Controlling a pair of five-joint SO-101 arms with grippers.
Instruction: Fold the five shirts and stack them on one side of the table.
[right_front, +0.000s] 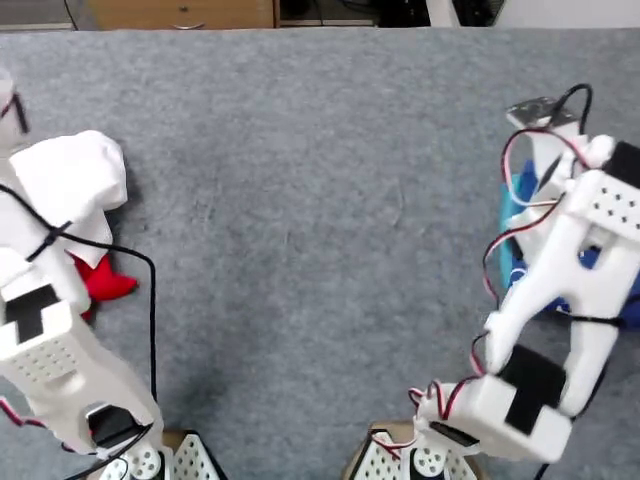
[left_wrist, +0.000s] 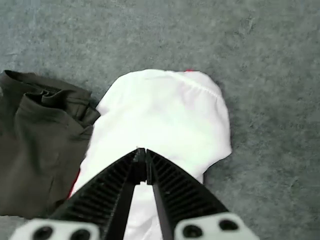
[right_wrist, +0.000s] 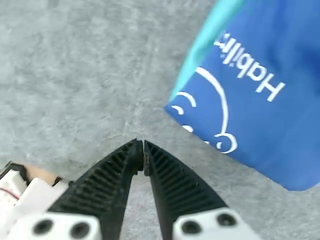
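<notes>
Stacking white shirt (left_wrist: 165, 120): folded, lying just ahead of and under the tips of the left claw (left_wrist: 145, 167), over a red shirt (right_front: 103, 282) whose edge peeks out.
Left claw state: jaws closed tip to tip, no cloth visibly pinched.
Dark shirt (left_wrist: 40, 145): crumpled just beside that claw; probably next, so open wide and pinch a single hem layer.
Blue shirt (right_wrist: 260, 115): off to one side of the right claw (right_wrist: 143, 150), lying on a teal shirt (right_wrist: 210, 35); that claw is closed and empty over bare bench (right_wrist: 65, 75).

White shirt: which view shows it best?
Left wrist view: the white shirt lies centred, beside a dark shirt. In the high view the left arm covers part of it; the right wrist view faces a blue shirt.
</notes>
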